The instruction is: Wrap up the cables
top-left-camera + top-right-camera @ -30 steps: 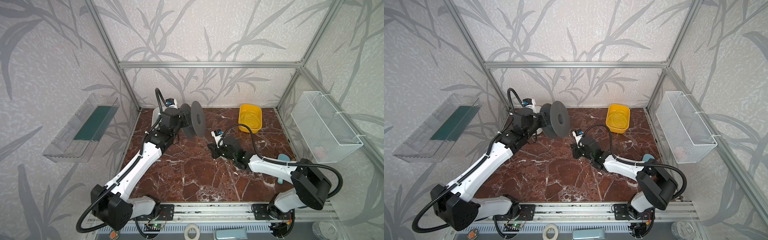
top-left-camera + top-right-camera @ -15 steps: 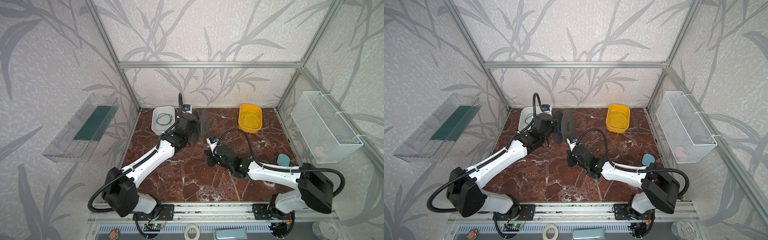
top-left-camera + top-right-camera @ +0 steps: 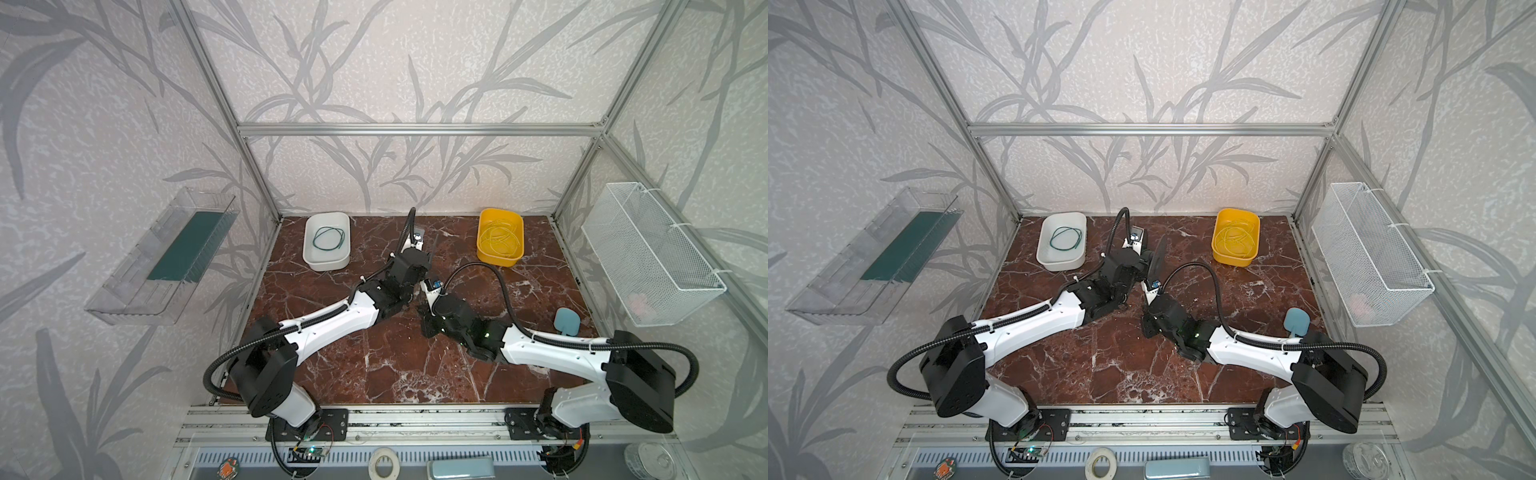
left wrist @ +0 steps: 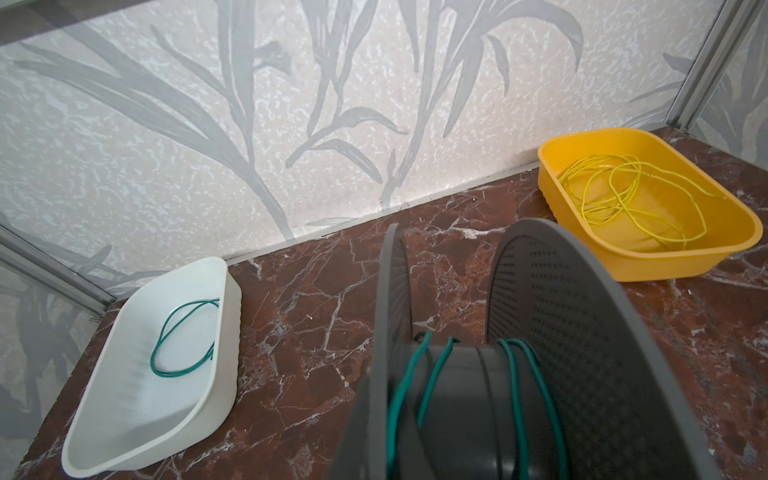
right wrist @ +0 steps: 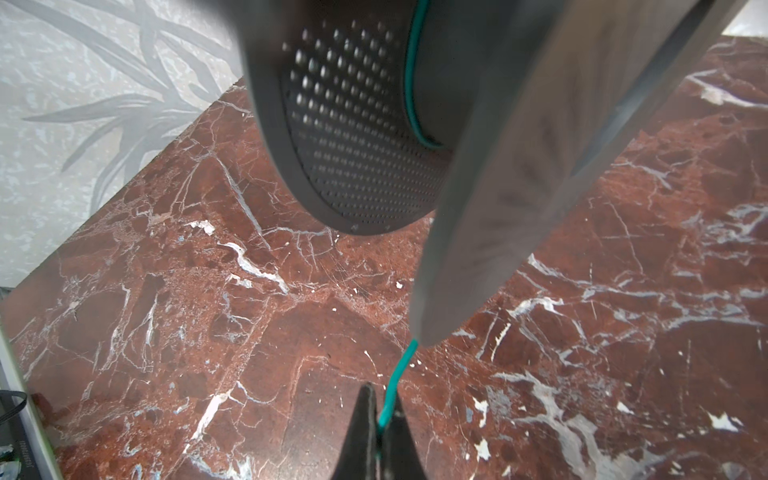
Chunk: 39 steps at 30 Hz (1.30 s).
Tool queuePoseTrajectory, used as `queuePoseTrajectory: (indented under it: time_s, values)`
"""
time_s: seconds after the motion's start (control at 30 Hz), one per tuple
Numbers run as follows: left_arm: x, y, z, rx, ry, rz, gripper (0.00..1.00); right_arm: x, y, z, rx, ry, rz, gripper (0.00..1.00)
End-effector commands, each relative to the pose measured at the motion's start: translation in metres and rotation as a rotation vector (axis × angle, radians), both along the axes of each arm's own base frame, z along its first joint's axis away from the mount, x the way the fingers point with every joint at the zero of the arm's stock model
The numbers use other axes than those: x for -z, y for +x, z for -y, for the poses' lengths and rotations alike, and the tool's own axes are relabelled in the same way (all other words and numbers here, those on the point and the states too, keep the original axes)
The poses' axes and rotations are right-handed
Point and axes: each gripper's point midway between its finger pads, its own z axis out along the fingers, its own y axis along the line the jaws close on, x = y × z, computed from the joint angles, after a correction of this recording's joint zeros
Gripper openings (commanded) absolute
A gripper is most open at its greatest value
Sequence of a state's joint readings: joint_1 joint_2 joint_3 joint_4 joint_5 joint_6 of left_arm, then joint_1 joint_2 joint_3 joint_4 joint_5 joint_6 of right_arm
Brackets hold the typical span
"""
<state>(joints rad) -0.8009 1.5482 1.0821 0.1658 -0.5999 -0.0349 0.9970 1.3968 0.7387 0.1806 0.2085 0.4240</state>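
At the far edge of the marble table (image 3: 1100,365), left to wind by the look of it: a loose green cable (image 4: 183,340) coiled in the white tray (image 4: 230,353) on the left, perhaps also the thin yellow cables (image 4: 615,199) heaped in the yellow tray (image 4: 665,266) on the right. Over mid-table, holding up a dark perforated spool (image 4: 561,332) in the closed left gripper (image 3: 1144,266), only a few slack turns of the wound green cable (image 4: 513,382) laid on its hub. Just nearer and to the right, pinching that cable's free end tight in the right gripper (image 5: 380,415), apparently mid-wind.
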Motion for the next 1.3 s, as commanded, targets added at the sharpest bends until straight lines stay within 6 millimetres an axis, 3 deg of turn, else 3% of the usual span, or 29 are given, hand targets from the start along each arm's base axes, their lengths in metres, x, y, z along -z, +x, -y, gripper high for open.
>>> queuePoseTrajectory:
  time_s: [0.0,0.2,0.23,0.37,0.5,0.97,1.27]
  values:
    - [-0.038,0.017,-0.053,-0.272,-0.05,0.209,0.0,-0.028,-0.048,-0.026,-0.195,0.11,-0.015,0.0]
    - [-0.007,-0.007,-0.05,-0.234,-0.029,0.177,0.0,-0.025,-0.046,-0.015,-0.173,0.18,-0.061,0.0]
    - [-0.004,-0.011,-0.046,-0.22,-0.012,0.179,0.0,-0.025,-0.037,-0.01,-0.151,0.193,-0.07,0.0]
    - [0.005,-0.028,-0.023,-0.162,0.067,0.212,0.0,-0.025,-0.037,-0.011,-0.157,0.234,-0.096,0.0]
    - [0.015,-0.042,-0.012,-0.168,0.15,0.241,0.0,-0.022,-0.032,-0.004,-0.142,0.317,-0.147,0.0]
    - [0.05,-0.042,-0.007,-0.246,0.302,0.252,0.0,-0.031,-0.034,0.01,-0.15,0.468,-0.199,0.0]
    - [0.063,-0.053,-0.009,-0.149,0.302,0.267,0.0,-0.031,-0.021,0.026,-0.099,0.539,-0.239,0.0]
